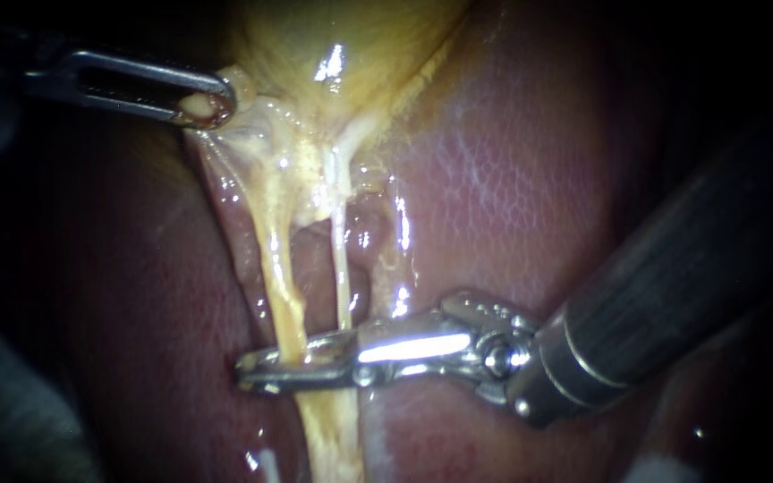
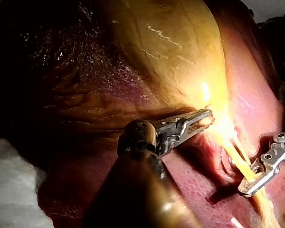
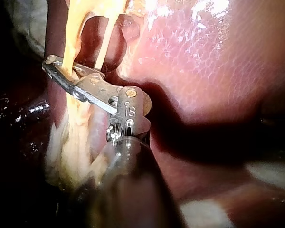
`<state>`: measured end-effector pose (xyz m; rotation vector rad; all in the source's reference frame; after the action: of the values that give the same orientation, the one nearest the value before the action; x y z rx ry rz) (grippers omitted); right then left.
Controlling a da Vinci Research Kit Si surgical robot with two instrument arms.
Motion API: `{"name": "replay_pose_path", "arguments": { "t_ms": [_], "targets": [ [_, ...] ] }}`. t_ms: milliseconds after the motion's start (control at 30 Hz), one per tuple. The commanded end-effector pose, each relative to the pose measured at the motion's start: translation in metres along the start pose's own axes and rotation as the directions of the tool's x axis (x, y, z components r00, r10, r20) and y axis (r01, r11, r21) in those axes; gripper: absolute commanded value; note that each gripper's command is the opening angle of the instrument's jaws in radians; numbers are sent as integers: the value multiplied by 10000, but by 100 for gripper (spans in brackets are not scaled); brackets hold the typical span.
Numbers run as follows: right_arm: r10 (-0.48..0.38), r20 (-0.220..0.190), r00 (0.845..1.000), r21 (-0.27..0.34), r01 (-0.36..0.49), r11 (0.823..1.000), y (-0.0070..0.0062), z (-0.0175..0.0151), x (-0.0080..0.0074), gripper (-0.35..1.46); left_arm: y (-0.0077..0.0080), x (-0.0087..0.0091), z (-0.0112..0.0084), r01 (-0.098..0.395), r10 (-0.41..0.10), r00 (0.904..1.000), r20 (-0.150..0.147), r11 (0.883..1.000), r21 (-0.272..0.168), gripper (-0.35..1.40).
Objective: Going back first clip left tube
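My left instrument (image 1: 212, 107) comes in from the upper left, its jaws shut on a pale fold at the neck of the yellow gallbladder (image 1: 333, 54) and holding it taut. Two tubes hang below: the thicker yellow left tube (image 1: 281, 277) and the thin whitish right tube (image 1: 343, 268). My right instrument (image 1: 252, 368) reaches across from the right. Its long jaws lie on either side of the left tube and meet at the tip, pinching it. In the right wrist view the same jaws (image 3: 50, 64) straddle the yellow tube (image 3: 69, 52). I cannot make out a clip.
Wet pink liver (image 1: 512, 179) surrounds the tubes and lies under the right shaft (image 1: 673, 286). A small white scrap (image 1: 266, 465) shows near the lower edge. White cloth (image 2: 9, 180) lies beside the liver in the left wrist view.
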<state>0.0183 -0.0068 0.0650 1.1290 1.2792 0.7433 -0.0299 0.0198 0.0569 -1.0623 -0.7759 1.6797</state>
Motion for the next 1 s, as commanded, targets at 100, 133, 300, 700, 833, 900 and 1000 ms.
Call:
{"name": "replay_pose_path", "arguments": {
  "t_ms": [100, 133, 300, 700, 833, 900, 1000],
  "targets": [
    [-1084, 66, 9941, 78, 1084, 9941, 1, 3, 2, 0, 0, 0, 0, -1, 1, 10000, 1, 10000, -1, -35],
    [-1435, 116, 9896, 42, 1434, 9897, 3, 5, 3, 22, -1, 0, 0, -1, 1, 10000, 1, 10000, -1, -35],
    [-2297, 302, 9728, -66, 2300, 9732, 8, 10, 6, 44, -1, 0, 0, -1, 1, 10000, 1, 10000, -1, -35],
    [-4588, 1920, 8675, -2016, 4924, 8467, 2, -20, 28, 50, -1, 0, -1, -3, 3, 10000, 6, 10000, -7, -35],
    [-5078, 2457, 8257, -2047, 5562, 8055, -10, -39, 42, 50, -1, 0, -1, -4, 4, 10000, 6, 10000, -8, -35],
    [-5522, 2938, 7803, -1892, 6137, 7665, -21, -52, 46, 50, -1, 0, -1, -4, 4, 10000, 6, 10000, -8, -35],
    [-5826, 3576, 7299, -1687, 6640, 7284, -41, -74, 53, 50, -1, 0, -2, -4, 4, 10000, 7, 10000, -8, -35]
  ]
}}
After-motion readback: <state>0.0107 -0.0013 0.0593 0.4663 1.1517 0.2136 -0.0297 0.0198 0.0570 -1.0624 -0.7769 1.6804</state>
